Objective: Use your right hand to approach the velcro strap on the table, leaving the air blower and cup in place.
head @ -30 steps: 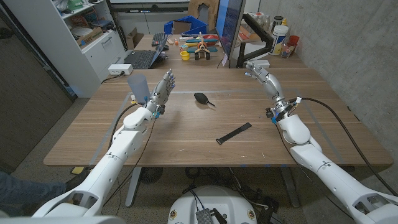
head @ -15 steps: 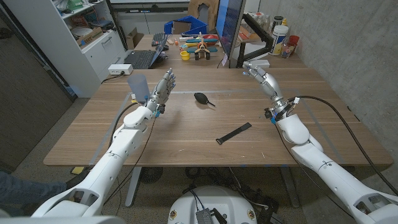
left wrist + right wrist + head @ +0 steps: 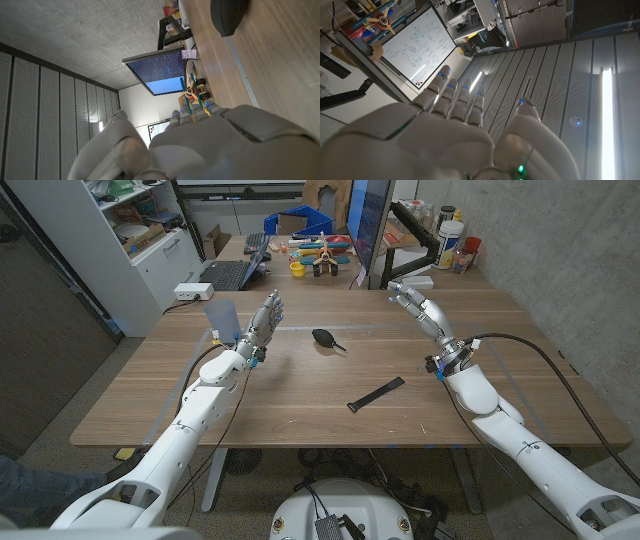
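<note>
A black velcro strap (image 3: 376, 394) lies flat on the wooden table (image 3: 300, 405), a little right of the middle. The black air blower (image 3: 326, 339) sits beyond it near the centre; it also appears in the left wrist view as a dark rounded air blower (image 3: 228, 15). A translucent blue cup (image 3: 223, 319) stands at the far left. My right hand (image 3: 412, 298) is raised over the table's far right, fingers apart, holding nothing, well beyond the strap. My left hand (image 3: 262, 325) is upright beside the cup, fingers extended, empty.
A monitor (image 3: 371, 225) on an arm, a laptop (image 3: 232, 273), toys and a blue bin (image 3: 299, 222) crowd the adjoining desk behind. Bottles (image 3: 452, 240) stand at the far right. A black cable (image 3: 540, 355) runs over the table from my right wrist.
My right hand has drifted slightly to the left and tipped forward over the far right of the table. The left arm, strap, blower and cup are unchanged.
</note>
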### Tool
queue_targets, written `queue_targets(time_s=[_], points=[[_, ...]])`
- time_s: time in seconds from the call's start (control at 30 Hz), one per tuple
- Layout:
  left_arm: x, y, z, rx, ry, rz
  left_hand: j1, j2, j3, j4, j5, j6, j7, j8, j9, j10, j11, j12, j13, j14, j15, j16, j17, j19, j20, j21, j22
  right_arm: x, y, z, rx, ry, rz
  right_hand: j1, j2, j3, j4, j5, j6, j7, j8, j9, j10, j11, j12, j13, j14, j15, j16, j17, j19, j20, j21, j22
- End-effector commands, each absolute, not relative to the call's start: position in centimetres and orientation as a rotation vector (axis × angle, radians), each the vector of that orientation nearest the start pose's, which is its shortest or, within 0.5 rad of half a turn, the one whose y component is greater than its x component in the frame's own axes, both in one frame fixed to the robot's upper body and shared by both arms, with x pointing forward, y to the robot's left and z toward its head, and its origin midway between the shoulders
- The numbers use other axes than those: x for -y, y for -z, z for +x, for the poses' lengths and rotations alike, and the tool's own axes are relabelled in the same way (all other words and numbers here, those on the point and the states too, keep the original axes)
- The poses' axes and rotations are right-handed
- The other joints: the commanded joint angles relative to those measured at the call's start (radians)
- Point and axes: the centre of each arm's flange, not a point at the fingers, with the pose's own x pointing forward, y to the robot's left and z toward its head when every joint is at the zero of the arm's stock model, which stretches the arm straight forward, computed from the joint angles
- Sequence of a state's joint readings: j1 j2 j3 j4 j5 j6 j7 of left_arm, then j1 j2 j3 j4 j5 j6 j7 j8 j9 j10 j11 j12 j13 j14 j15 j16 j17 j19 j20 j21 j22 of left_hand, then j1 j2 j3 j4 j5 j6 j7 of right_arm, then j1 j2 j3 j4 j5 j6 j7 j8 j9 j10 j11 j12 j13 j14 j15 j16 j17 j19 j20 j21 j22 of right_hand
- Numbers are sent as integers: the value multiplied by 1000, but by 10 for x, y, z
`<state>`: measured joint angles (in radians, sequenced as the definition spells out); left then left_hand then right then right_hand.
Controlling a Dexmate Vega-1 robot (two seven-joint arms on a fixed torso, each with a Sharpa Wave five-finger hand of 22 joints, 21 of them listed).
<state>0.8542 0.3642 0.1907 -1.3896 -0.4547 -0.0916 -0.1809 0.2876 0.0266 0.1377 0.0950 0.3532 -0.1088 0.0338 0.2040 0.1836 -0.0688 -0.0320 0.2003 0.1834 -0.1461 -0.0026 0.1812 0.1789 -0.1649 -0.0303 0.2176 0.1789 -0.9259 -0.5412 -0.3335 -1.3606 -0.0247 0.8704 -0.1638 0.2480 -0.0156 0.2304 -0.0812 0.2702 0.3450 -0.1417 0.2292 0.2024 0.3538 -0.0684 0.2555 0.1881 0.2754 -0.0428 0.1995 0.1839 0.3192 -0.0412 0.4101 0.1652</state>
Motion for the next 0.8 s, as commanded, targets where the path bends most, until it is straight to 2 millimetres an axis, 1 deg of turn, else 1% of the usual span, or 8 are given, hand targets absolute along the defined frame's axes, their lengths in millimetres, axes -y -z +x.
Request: queue_targets(time_s=[0.03, 0.37, 0.47, 0.53, 0.67, 0.77, 0.8], points=[[-263, 2, 651, 561, 303, 11, 8, 6, -5, -2, 6, 4, 0, -4, 3, -5, -2, 5, 6, -12, 2, 5, 6, -26, -2, -3, 4, 247, 3, 546, 1236, -192, -561, -5, -5, -4, -2, 7, 4, -12, -2, 2, 6, -13, 5, 5, 10, -62, -1, 2, 4, -17, -5, 5], [-263, 4, 653, 556, 304, 3, 8, 6, -7, -2, 6, 3, 1, -5, 3, -7, 0, 5, 6, -14, 2, 5, 6, -26, -5, -4, 4, 244, 4, 543, 1267, -177, -571, -13, -9, -9, 0, 15, 0, -15, -6, 2, 11, -33, 5, 5, 19, -74, 0, 2, 17, -22, -11, 5], [-263, 4, 654, 557, 304, 2, 8, 7, -7, -2, 6, 3, 1, -5, 3, -7, 1, 5, 6, -15, 2, 5, 6, -26, -6, -4, 4, 242, 5, 542, 1280, -165, -572, -14, -10, -10, 0, 17, -2, -18, -7, 2, 14, -32, 6, 5, 20, -75, 0, 2, 20, -23, -12, 5], [-263, 3, 654, 558, 305, 0, 8, 7, -8, -2, 6, 4, 1, -4, 3, -8, 2, 4, 6, -14, 2, 5, 6, -26, -6, -4, 4, 242, 5, 541, 1289, -158, -569, -16, -11, -11, 0, 19, -1, -18, -7, 2, 17, -35, 7, 5, 26, -77, 2, 2, 23, -25, -13, 5], [-263, 3, 654, 557, 306, 1, 8, 7, -8, -2, 6, 5, 1, -4, 3, -8, 1, 4, 6, -14, 2, 5, 6, -26, -7, -4, 4, 241, 6, 540, 1295, -155, -577, -20, -13, -14, 1, 24, -3, -29, -9, 2, 24, -42, 9, 5, 28, -81, 2, 2, 29, -28, -15, 5], [-263, 2, 655, 557, 306, 2, 8, 7, -9, -2, 6, 4, 1, -5, 3, -9, 2, 4, 6, -15, 2, 5, 6, -26, -7, -4, 4, 241, 6, 538, 1301, -154, -592, -21, -13, -14, 2, 25, -4, -30, -10, 2, 25, -41, 9, 5, 28, -82, 2, 2, 30, -29, -17, 5], [-263, 2, 655, 557, 307, 3, 8, 7, -9, -2, 6, 5, 1, -4, 3, -9, 2, 4, 6, -15, 3, 5, 6, -26, -7, -4, 4, 240, 6, 538, 1302, -155, -601, -21, -14, -15, 1, 26, -4, -30, -10, 2, 25, -45, 8, 5, 28, -82, 1, 2, 30, -30, -18, 5]])
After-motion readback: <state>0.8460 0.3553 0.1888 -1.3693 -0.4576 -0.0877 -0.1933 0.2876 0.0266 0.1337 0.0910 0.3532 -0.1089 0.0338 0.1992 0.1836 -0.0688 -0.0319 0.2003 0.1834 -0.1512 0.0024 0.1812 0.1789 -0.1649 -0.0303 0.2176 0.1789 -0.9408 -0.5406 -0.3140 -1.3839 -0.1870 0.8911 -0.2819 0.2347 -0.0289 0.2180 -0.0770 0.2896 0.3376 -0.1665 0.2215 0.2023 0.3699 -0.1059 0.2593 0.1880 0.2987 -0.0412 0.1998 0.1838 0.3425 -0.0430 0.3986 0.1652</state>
